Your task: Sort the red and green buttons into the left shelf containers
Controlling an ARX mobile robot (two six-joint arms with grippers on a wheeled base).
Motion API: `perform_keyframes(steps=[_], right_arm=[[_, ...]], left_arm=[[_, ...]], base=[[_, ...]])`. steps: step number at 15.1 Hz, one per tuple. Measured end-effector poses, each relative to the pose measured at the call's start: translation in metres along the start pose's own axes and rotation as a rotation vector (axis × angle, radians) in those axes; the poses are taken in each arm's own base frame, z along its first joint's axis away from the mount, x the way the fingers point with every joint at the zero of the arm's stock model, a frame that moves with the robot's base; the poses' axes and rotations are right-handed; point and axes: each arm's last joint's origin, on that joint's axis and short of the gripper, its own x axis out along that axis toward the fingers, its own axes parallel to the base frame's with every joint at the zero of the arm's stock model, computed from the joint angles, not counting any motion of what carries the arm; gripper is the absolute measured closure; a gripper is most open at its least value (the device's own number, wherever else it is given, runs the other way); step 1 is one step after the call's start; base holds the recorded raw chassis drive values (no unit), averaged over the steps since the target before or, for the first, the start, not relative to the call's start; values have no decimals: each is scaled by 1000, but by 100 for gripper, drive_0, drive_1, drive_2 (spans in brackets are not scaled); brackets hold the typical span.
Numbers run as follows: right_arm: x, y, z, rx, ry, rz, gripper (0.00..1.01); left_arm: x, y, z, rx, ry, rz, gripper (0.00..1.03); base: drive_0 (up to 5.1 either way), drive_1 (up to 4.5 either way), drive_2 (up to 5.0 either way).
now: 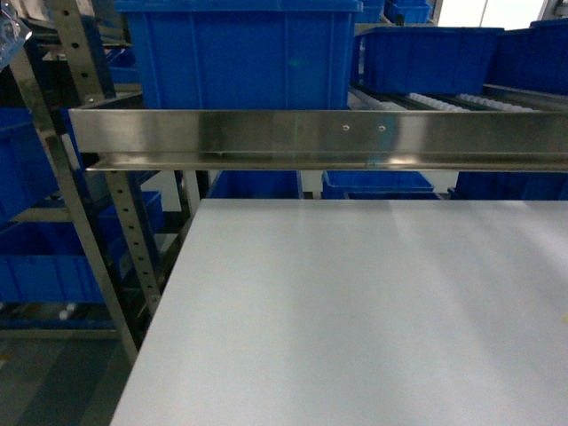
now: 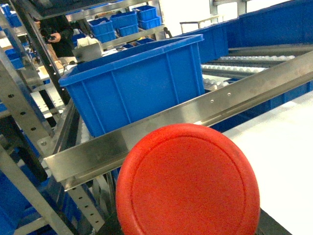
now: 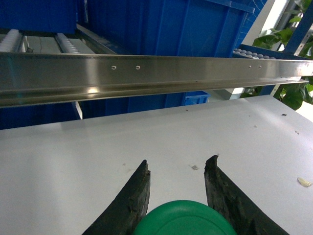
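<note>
Closest to the right wrist camera, a smooth round green button cap (image 3: 185, 219) sits between the two black, rough-edged fingers (image 3: 131, 198) of the right gripper (image 3: 177, 169). The fingers stand apart on either side of it; they are closed on it. Beyond them lies the matte white table (image 3: 122, 147), with a small yellowish scrap (image 3: 304, 181) near its right edge.

In the left wrist view a red button cap (image 2: 188, 181), a smooth disc with a raised ring near its rim, fills the foreground. The left gripper's fingers are mostly hidden behind it, but they are closed on it.

Farther off, a shiny steel angle bar (image 1: 319, 138) with small rivets crosses above the table's far edge, joined at the left to perforated uprights (image 1: 133, 231) of the left shelf. On the shelf, behind the bar, stands a deep bright-blue plastic bin (image 2: 134, 83) with a thick rim and ribbed sides, with white rollers (image 2: 244, 68) to its right. No readable writing shows anywhere.
</note>
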Motion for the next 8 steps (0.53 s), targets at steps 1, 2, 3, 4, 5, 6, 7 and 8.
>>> perform_keyframes(steps=[1, 2, 3, 4, 5, 6, 7, 8], right_arm=[[0, 0, 0, 0, -5, -1, 71], [0, 0, 0, 0, -4, -1, 71], [0, 0, 0, 0, 3, 0, 71], [0, 0, 0, 0, -3, 0, 71], [0, 0, 0, 0, -5, 0, 71], [0, 0, 0, 0, -2, 0, 71], [0, 0, 1, 0, -6, -1, 71], [0, 0, 0, 0, 3, -1, 71]], left_arm=[[0, 0, 0, 1, -2, 0, 79], [0, 0, 0, 0, -1, 0, 79], [0, 0, 0, 0, 0, 0, 79], [0, 0, 0, 0, -1, 0, 79], [0, 0, 0, 0, -1, 0, 79], [0, 0, 0, 0, -1, 0, 79], [0, 0, 0, 0, -1, 0, 79], [0, 0, 0, 0, -1, 0, 79]], base=[[-499, 247, 247], [-498, 247, 247], [-498, 247, 247], [-498, 247, 247], [-498, 247, 247], [-493, 248, 248], [-493, 248, 248], [-493, 248, 248]])
